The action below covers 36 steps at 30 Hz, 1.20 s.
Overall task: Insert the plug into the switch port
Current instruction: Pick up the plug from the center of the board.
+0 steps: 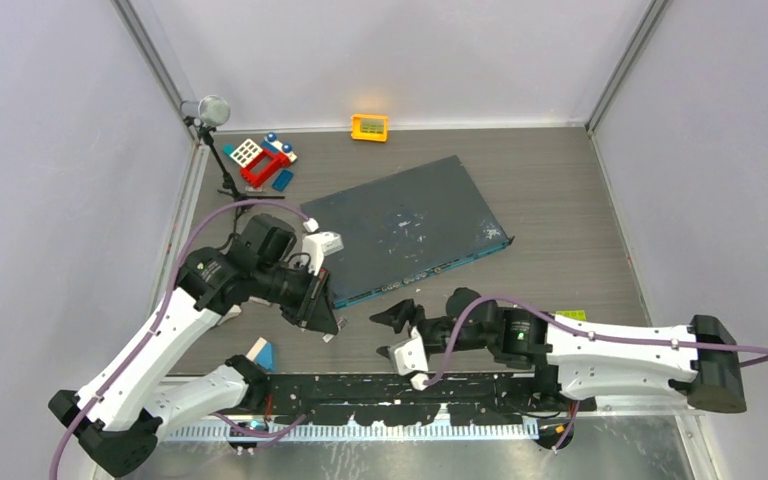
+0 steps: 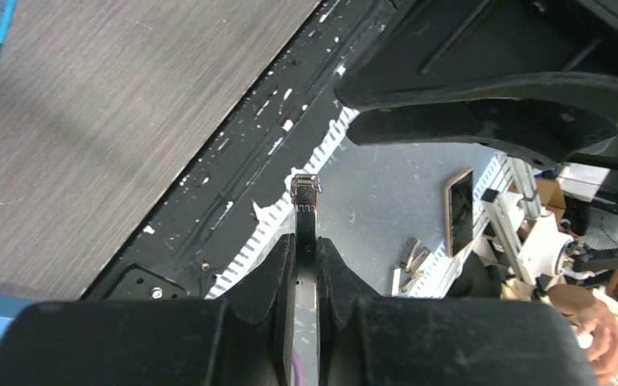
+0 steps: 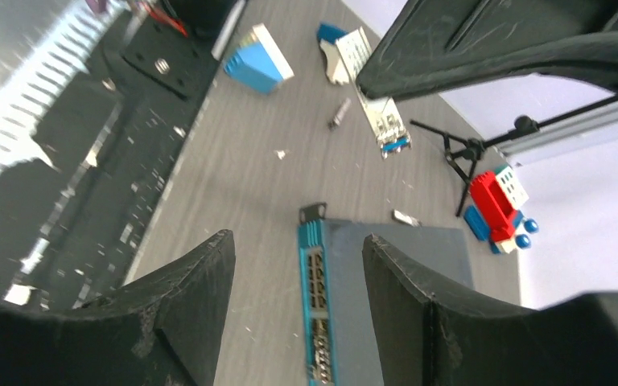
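The switch (image 1: 410, 222) is a flat dark-grey box lying askew mid-table, its teal front face (image 1: 415, 279) turned toward the arms. My left gripper (image 1: 322, 318) hovers just off that face's left end, pointing toward the table's near edge. In the left wrist view the left gripper (image 2: 306, 241) is shut on the plug (image 2: 305, 189), a black body with a metal tip sticking out past the fingers. My right gripper (image 1: 392, 335) is open a little in front of the teal face. In the right wrist view the switch port row (image 3: 315, 277) shows between the open right gripper (image 3: 296, 239).
An orange-yellow box (image 1: 369, 127) sits at the back. Red, white and blue toy bricks (image 1: 263, 160) and a small tripod stand (image 1: 212, 112) are at the back left. A blue-white block (image 1: 262, 353) lies near the left arm. A black rail (image 1: 410, 390) runs along the near edge.
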Available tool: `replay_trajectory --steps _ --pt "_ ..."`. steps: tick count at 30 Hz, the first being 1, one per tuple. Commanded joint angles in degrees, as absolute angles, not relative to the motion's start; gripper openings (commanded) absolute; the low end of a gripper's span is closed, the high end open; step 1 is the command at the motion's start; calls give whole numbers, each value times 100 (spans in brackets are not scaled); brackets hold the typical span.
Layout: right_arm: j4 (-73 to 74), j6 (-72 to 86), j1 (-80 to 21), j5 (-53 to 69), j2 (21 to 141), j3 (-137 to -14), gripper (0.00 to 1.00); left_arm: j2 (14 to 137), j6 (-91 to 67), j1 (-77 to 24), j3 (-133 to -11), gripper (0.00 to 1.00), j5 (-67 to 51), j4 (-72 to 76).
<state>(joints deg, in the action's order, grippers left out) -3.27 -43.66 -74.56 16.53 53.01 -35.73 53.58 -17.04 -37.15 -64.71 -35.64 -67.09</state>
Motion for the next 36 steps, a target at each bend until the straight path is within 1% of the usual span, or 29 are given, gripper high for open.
replay_trajectory --steps 1,7,12,15,25,28,32,34,36 --pt "-922 -5479 -7497 1069 5637 -3810 64 5368 -1290 -3741 -6662 0 -3214 -6681" --pt "-1411 -5898 -7530 855 6190 -3948 62 5419 -1127 -3758 -6501 0 -3048 -6578" --pt "-1914 -6117 -7545 780 6558 -4002 57 5385 -1116 -3847 -6461 0 -3082 -6593" --pt "-2106 -6201 -7596 739 6679 -4042 56 5379 -1108 -3903 -6441 0 -2957 -6666" --pt "-1994 -6447 -7855 765 6919 -4320 55 5471 -1090 -4021 -6331 0 -2842 -6693" --pt "-1738 -6524 -7909 720 7021 -4431 49 5516 -1090 -4061 -6354 0 -2845 -6688" --pt "-1600 -6624 -7917 607 7101 -4424 44 5570 -1074 -4086 -6372 0 -2848 -6688" --pt "-1600 -6645 -7917 543 7117 -4413 42 5577 -1080 -4096 -6373 0 -2841 -6688" --pt "-1540 -6700 -7923 458 7134 -4423 42 5581 -1074 -4106 -6381 0 -2836 -6704"
